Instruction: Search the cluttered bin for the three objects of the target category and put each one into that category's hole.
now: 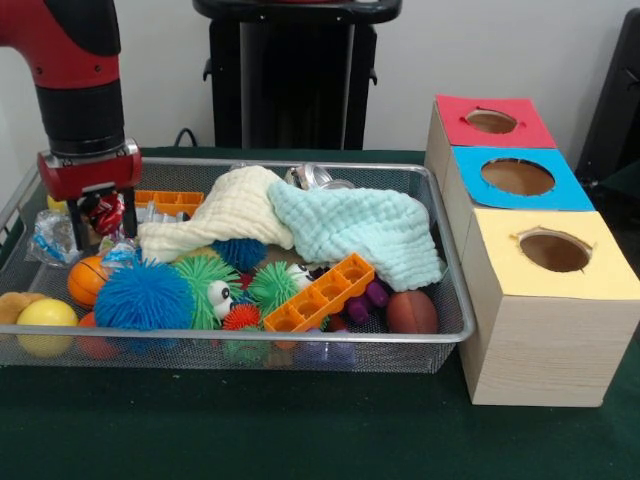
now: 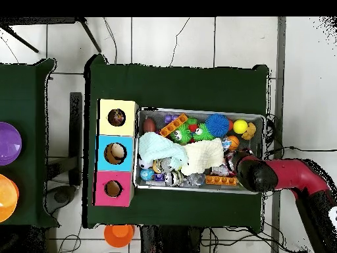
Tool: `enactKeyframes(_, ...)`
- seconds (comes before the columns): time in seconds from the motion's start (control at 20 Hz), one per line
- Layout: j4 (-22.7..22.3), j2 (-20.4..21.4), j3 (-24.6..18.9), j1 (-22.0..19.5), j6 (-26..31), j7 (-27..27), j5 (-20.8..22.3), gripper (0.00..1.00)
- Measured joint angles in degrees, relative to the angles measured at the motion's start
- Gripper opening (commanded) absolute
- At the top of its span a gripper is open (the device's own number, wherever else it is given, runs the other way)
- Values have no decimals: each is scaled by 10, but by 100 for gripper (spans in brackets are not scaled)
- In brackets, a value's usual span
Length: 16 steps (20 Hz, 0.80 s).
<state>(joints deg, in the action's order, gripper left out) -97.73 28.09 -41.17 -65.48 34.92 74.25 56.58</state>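
Note:
The wire mesh bin sits on the green table and is full of toys; it also shows in the overhead view. My gripper hangs over the bin's left end in the front view. Its fingers are open around a small red and white knotted toy, resting in the clutter. In the overhead view the arm covers the gripper and the toy. Three wooden boxes stand beside the bin, with holes in a red top, a blue top and a yellow top. No other knotted toys show.
A cream cloth and a mint cloth cover the bin's middle. A blue spiky ball, green spiky balls, an orange block tray, a yellow ball and a brown football lie along the front.

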Motion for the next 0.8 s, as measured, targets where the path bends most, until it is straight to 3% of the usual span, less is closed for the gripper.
enactKeyframes(0.8,4,-23,8,10,2,0,8,100)
